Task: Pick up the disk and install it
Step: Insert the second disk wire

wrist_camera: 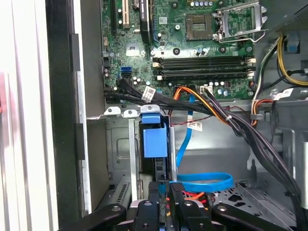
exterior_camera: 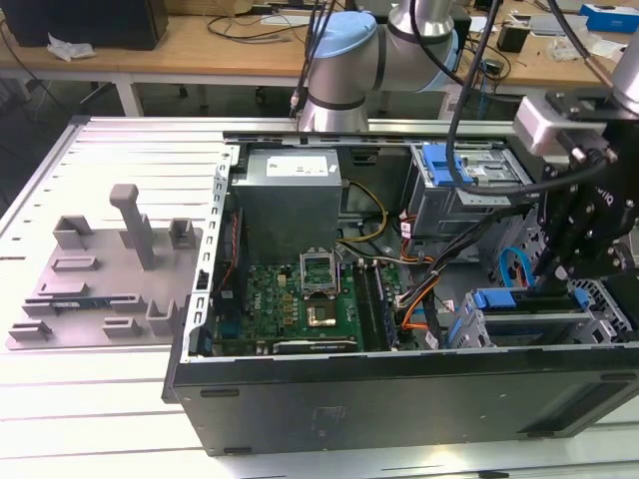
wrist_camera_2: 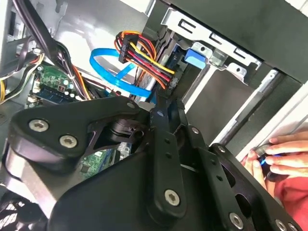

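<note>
The disk [wrist_camera: 162,168] stands on edge in a slot of the grey drive cage [wrist_camera: 120,159], just below the cage's blue latch [wrist_camera: 155,137]. My gripper [wrist_camera: 164,190] has its two black fingers drawn close together on the disk's upper edge. In the exterior view the gripper [exterior_camera: 547,267] hangs over the cage [exterior_camera: 479,329] in the open computer case's front corner on the exterior view's right, where a blue carrier rail of the disk [exterior_camera: 504,297] shows. In the second wrist view the gripper [wrist_camera_2: 168,103] points into the cage beside the blue latch [wrist_camera_2: 195,57].
A looped blue data cable [wrist_camera: 204,182] and an orange-red-yellow power bundle [wrist_camera_2: 144,55] lie right beside the slot. The motherboard [wrist_camera: 192,53] covers part of the case floor. A second drive cage [exterior_camera: 464,175] sits further back. A person's hand [wrist_camera_2: 281,154] rests outside the case wall. A grey fixture plate [exterior_camera: 100,269] lies on the exterior view's left.
</note>
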Tool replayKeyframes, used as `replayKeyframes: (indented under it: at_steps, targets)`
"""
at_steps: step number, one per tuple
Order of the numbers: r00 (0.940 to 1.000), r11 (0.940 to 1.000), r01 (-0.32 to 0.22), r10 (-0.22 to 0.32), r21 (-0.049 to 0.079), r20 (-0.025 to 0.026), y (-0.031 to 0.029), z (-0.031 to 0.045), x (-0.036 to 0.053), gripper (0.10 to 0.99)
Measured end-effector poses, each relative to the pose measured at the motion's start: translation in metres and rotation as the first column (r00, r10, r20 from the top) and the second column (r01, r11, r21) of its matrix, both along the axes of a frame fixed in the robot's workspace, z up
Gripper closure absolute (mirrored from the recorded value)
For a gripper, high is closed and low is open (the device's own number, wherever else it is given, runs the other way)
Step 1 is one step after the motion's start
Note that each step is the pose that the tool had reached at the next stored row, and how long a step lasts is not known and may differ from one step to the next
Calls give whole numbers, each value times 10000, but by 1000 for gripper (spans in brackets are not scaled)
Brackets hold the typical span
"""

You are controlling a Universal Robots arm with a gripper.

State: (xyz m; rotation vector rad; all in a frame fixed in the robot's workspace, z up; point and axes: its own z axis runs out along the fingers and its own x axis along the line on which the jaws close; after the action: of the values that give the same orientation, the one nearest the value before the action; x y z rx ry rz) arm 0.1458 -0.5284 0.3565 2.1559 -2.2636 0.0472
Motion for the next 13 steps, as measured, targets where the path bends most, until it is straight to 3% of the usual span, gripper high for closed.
replayKeyframes:
  at_steps: [5,7,8,10,13]
  targets:
    - [10000,10000,1,-1,-20,87,85,137,-9,851]
    - [9999,10000,1,0,-52,138,151,186,-16,851]
    - [9998,10000,1,1,-84,184,213,229,-23,867]
    - [9998,9999,-1,4,-173,194,260,239,-29,980]
    - [9998,9998,1,3,-222,194,282,239,-31,980]
